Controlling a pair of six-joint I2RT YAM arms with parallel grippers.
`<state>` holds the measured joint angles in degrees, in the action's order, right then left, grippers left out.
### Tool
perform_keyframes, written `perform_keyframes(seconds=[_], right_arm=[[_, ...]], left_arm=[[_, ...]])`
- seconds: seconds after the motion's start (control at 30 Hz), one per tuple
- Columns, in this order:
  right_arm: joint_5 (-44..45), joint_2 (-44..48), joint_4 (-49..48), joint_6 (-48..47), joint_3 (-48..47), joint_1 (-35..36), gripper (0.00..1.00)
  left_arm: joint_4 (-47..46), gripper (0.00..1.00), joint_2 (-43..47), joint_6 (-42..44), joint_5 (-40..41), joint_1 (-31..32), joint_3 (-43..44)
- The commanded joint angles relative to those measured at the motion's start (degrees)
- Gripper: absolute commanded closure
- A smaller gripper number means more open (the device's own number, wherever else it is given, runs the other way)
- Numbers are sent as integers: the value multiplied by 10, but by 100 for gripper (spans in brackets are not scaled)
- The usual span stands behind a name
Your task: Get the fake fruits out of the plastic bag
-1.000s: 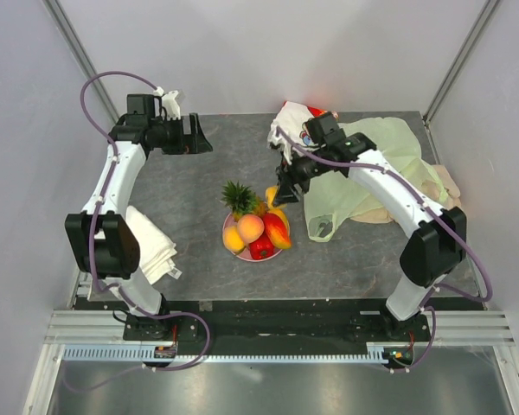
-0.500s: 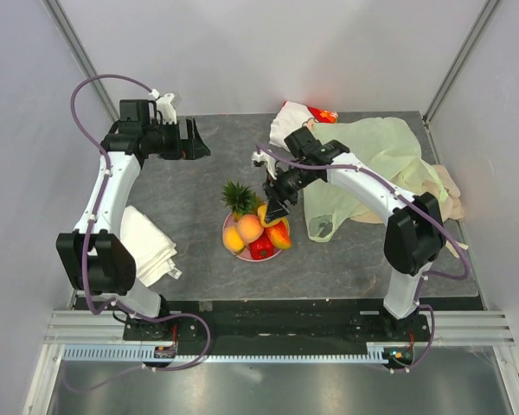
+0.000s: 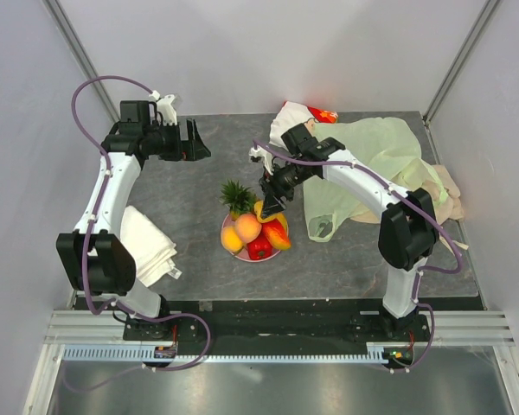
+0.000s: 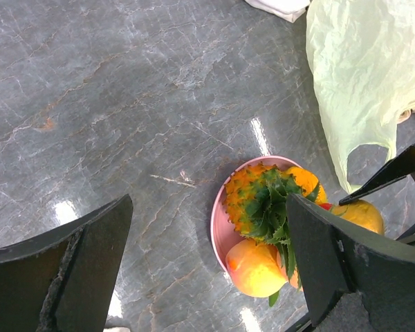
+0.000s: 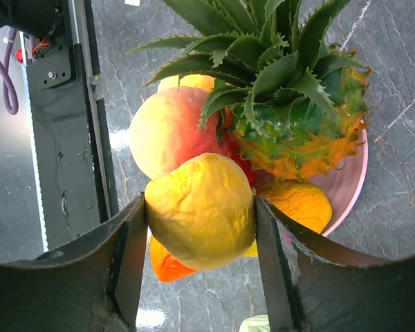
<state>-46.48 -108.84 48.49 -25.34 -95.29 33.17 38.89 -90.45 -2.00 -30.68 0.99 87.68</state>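
On a pink plate [image 3: 226, 226] near the table's middle lie the fake fruits: a pineapple [image 3: 236, 197], a peach [image 3: 249, 227], a red pepper piece [image 3: 261, 249] and a yellow-red mango [image 3: 278, 233]. My right gripper [image 3: 271, 206] hangs just above the plate's far right side, shut on a wrinkled yellow fruit [image 5: 200, 211]. The right wrist view looks down past it at the pineapple [image 5: 290, 104] and peach [image 5: 167, 128]. The pale-green plastic bag [image 3: 372, 160] lies flat at the right. My left gripper [image 3: 195, 138] is open with nothing in it, up at the far left, well away from the plate [image 4: 225, 232].
A folded white cloth [image 3: 151, 246] lies at the left edge. A white-and-red pouch [image 3: 296, 112] sits at the back behind the bag. Beige cloth [image 3: 447, 186] shows under the bag's right side. Walls close in the table on three sides.
My right gripper has lowered the yellow fruit a little and moved it slightly leftward over the plate. The left arm drew slightly left at first, then stayed still.
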Motion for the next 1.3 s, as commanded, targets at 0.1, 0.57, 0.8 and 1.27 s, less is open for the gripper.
perform_keyframes(seconds=[0.1, 0.57, 0.8, 1.27], right_arm=[[-9, -1, -16, -3, -14, 2, 32], [-9, -9, -1, -5, -5, 2, 2], [-5, -11, -3, -1, -9, 2, 2], [15, -30, -19, 9, -25, 1, 2]], left_arm=[[-11, 1, 14, 18, -25, -1, 1], [-10, 1, 15, 19, -31, -1, -3], [-11, 1, 14, 18, -35, -1, -2], [-11, 1, 14, 34, -40, -1, -6]])
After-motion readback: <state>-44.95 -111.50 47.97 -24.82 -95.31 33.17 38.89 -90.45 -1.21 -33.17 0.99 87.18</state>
